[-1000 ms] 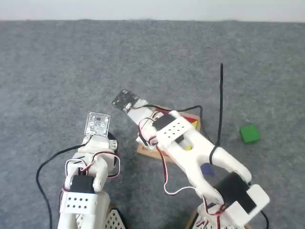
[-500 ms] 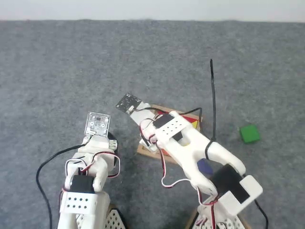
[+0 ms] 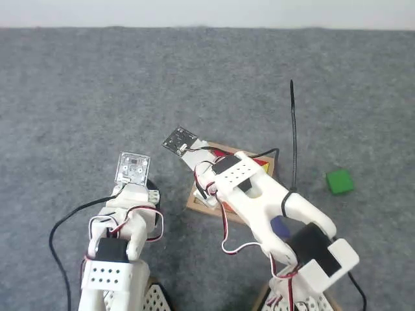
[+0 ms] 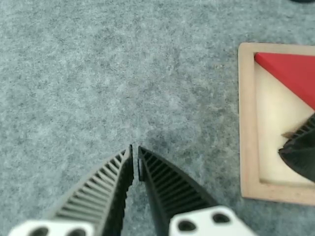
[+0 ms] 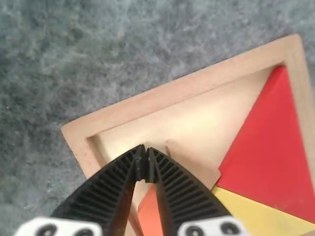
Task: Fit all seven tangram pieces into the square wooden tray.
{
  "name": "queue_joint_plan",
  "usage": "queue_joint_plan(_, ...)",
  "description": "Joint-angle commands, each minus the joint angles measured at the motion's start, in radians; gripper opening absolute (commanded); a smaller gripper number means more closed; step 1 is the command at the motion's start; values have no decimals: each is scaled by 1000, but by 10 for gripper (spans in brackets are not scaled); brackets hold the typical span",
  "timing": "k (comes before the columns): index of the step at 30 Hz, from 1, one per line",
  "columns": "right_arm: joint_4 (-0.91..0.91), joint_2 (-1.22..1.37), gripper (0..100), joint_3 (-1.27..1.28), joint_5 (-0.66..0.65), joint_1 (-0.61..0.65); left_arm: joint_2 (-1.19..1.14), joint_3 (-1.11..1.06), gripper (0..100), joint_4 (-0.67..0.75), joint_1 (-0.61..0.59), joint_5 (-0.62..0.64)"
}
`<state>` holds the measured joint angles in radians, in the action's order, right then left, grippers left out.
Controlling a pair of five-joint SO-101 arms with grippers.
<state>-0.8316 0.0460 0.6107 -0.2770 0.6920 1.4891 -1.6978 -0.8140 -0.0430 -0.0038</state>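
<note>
Since the right tool (image 5: 146, 166), clenched empty, sits low in the square wooden tray (image 5: 162, 98) beside the orange piece (image 5: 150, 216), any nudge should be slow and flat toward the bare corner.

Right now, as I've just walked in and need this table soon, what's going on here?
The right pincer is shut, tips low in the tray near a bare corner, by a red piece, a yellow piece and an orange piece already in. The left pincer is shut on nothing over the grey mat beside the tray. A green block lies apart on the mat.
</note>
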Motion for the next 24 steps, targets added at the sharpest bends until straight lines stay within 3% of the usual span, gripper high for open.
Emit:
queue_joint_plan(1, 4, -139, 6, -5, -17, -18, 12, 8, 14, -2, -5, 5)
queue_joint_plan(6, 28, -188, 6, -5, -14, -22, 12, 8, 14, -2, -5, 5)
queue_joint_plan(24, 68, 16, 6, -74, -21, -39, 12, 8, 14, -2, -5, 5)
